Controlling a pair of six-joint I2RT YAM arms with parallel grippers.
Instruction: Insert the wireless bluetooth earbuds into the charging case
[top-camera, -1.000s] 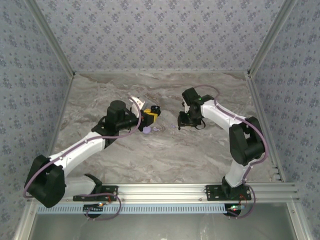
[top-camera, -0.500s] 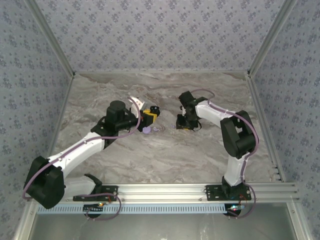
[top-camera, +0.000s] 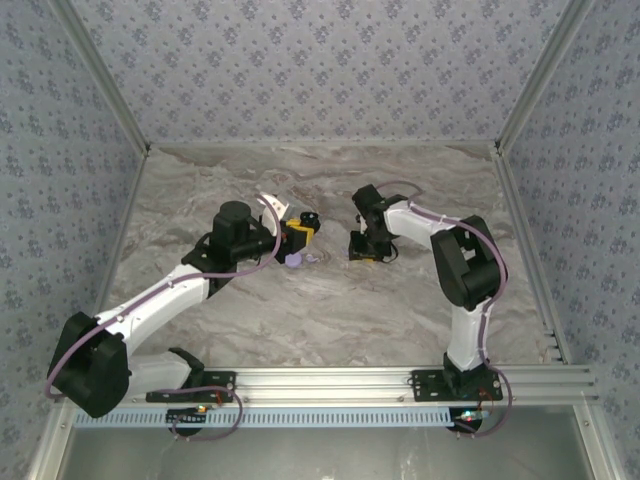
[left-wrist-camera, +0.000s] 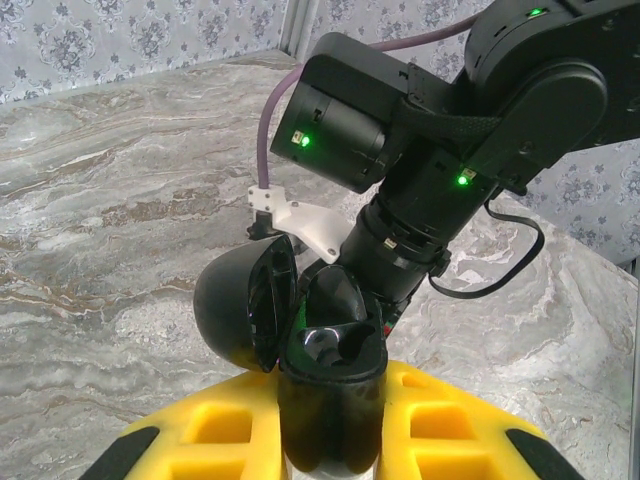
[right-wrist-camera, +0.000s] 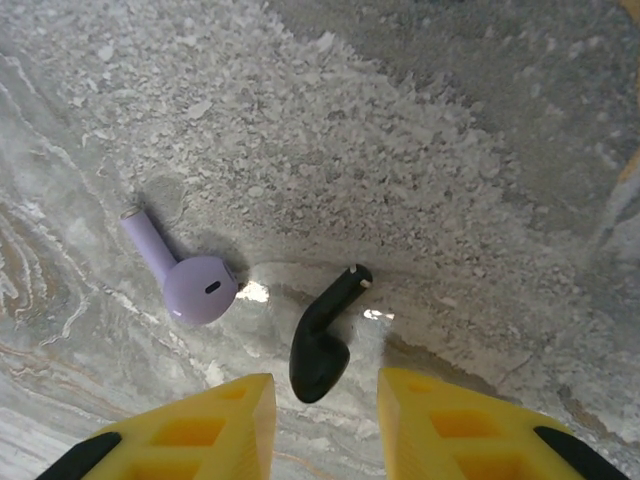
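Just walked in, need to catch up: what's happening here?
The left gripper is shut on an open black case. The right gripper hangs open low over the table, straddling a black earbud. A lavender earbud lies beside it. Both lie on the table, not yet picked up.

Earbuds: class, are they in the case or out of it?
Out: the lavender earbud and the black earbud lie side by side on the table.
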